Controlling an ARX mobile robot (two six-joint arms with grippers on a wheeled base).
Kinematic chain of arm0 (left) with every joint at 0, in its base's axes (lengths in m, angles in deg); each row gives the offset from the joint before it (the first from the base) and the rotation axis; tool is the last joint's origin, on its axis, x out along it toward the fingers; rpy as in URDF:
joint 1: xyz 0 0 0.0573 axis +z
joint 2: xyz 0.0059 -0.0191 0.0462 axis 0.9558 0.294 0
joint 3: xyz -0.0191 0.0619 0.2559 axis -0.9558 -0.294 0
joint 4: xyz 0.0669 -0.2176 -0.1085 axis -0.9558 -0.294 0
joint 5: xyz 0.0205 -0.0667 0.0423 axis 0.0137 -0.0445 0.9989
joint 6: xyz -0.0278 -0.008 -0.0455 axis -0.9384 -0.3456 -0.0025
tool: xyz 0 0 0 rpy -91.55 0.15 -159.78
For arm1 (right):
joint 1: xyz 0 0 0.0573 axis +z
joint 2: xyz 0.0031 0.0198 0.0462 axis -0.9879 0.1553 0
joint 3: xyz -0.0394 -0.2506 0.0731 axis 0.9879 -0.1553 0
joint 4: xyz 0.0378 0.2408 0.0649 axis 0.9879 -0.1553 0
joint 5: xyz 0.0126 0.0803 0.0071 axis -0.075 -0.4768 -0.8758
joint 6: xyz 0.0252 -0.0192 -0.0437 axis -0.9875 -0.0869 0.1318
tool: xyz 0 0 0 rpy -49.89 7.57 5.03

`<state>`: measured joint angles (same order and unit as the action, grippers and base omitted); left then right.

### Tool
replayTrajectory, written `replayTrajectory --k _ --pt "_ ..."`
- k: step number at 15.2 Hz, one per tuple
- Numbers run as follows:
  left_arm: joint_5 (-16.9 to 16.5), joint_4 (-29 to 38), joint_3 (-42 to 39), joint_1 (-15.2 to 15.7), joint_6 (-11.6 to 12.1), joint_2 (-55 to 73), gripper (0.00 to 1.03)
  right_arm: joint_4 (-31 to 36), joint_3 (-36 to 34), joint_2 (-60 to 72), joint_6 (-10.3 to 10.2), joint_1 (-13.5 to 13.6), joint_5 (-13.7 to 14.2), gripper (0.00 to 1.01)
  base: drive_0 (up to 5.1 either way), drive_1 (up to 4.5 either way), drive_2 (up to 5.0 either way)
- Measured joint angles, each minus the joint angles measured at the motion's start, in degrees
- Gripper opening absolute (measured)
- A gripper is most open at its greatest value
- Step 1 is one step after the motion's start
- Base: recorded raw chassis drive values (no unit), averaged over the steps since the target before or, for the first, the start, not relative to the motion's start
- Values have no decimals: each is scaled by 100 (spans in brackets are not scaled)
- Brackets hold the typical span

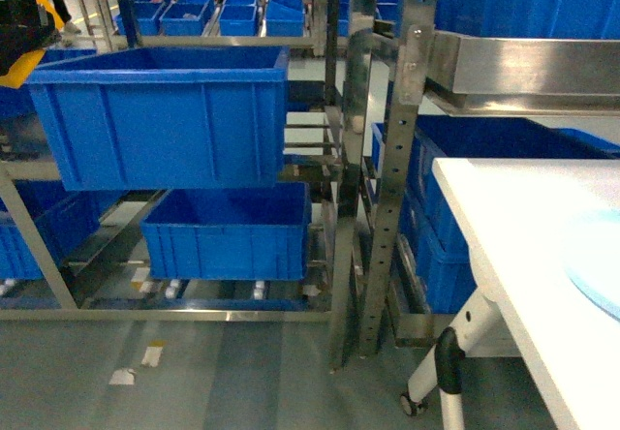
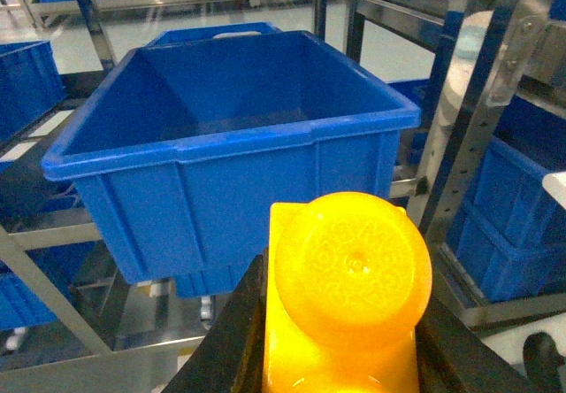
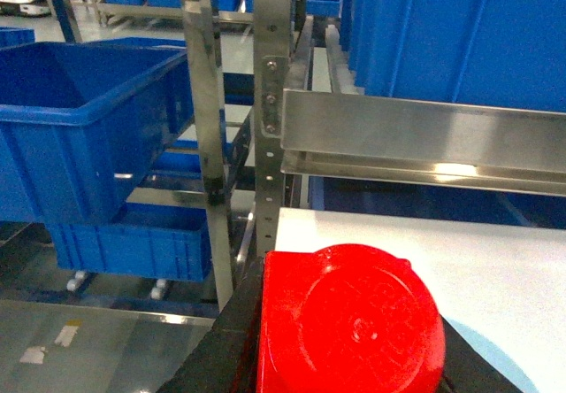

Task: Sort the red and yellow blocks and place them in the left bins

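Closest to us in the left wrist view is the yellow block (image 2: 347,296), wedged between the dark fingers (image 2: 232,340) of the left gripper (image 2: 340,358), so those fingers are closed tight on it with its round stud facing the camera. Same story on the other side: in the right wrist view the red block (image 3: 349,322) sits clamped in the right gripper (image 3: 345,366), fingers closed around it, stud toward the lens. Taking the upper blue bin (image 1: 160,115) as our landmark, the yellow block hangs just in front of its near wall and a bit above the rim, not over the opening yet as far as we can tell. In the head view we only catch a yellow and black sliver at the top left corner, just left of that bin, too cropped to read. The red block is well off to the right of the bin, over the near corner of the white table (image 1: 523,246). Below the bin sits a lower blue bin (image 1: 228,231) on the same steel rack (image 1: 378,159). On the table, right of the upright, we see the edge of a pale plate (image 1: 599,256). Far behind the bin are rows of small blue crates (image 1: 213,12) on shelving.
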<state>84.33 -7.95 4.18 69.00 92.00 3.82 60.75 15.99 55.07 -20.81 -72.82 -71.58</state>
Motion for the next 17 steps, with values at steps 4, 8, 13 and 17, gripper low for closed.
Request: replayTrajectory --k 4,8,13,17 --pt "2 13 0 -2 0 0 28 -9 -2 2 0 0 0 27 -502 243 243" --pt "-13 4 0 -2 0 0 28 7 -2 0 0 2 -2 27 -494 251 251" --pt "0 9 0 9 0 0 28 -4 -2 0 0 0 0 27 -493 252 252" --pt "2 13 -2 9 0 0 28 11 -2 -2 0 0 0 27 -493 252 252"
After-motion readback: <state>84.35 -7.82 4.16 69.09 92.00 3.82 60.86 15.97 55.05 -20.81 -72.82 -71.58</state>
